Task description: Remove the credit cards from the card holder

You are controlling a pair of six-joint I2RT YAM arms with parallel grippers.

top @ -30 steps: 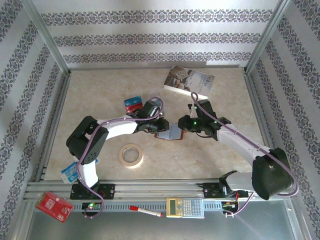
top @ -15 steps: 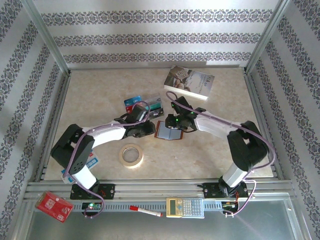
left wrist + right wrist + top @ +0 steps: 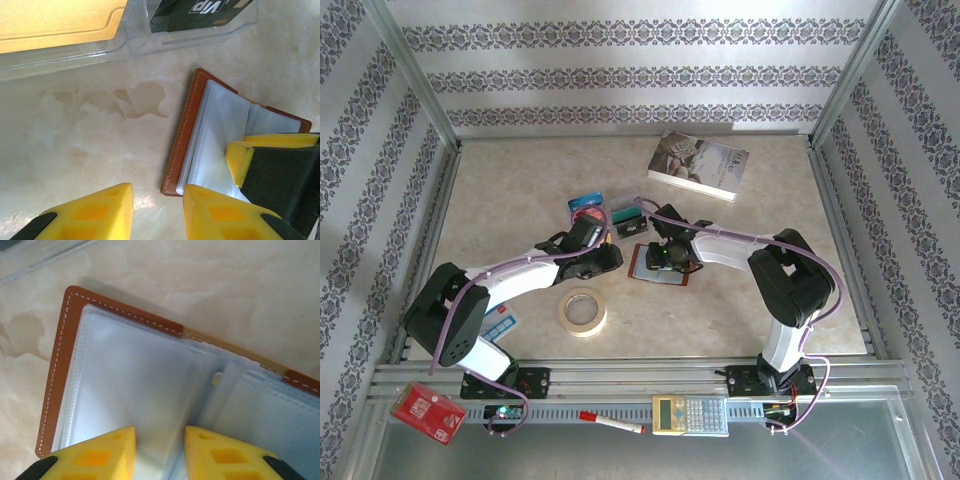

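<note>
Marble tabletop (image 3: 520, 180) | card holder (image 3: 658, 266) lay open, sleeves (image 3: 135, 385) empty | clear tray (image 3: 135, 42) beyond it held credit cards (image 3: 55, 22) | left gripper hung parted beside the holder, right gripper parted over it

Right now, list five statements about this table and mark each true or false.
1. The card holder lies open on the table. True.
2. The tape roll sits on the book. False: the tape roll lies on the bare table, well apart from the book.
3. The right claw is over the holder's clear sleeves. True.
4. The calculator lies beside the holder. False: it lies at the front edge, far from the holder.
5. The left claw grips a card. False: its jaws stand apart near the holder's corner, holding nothing.
</note>
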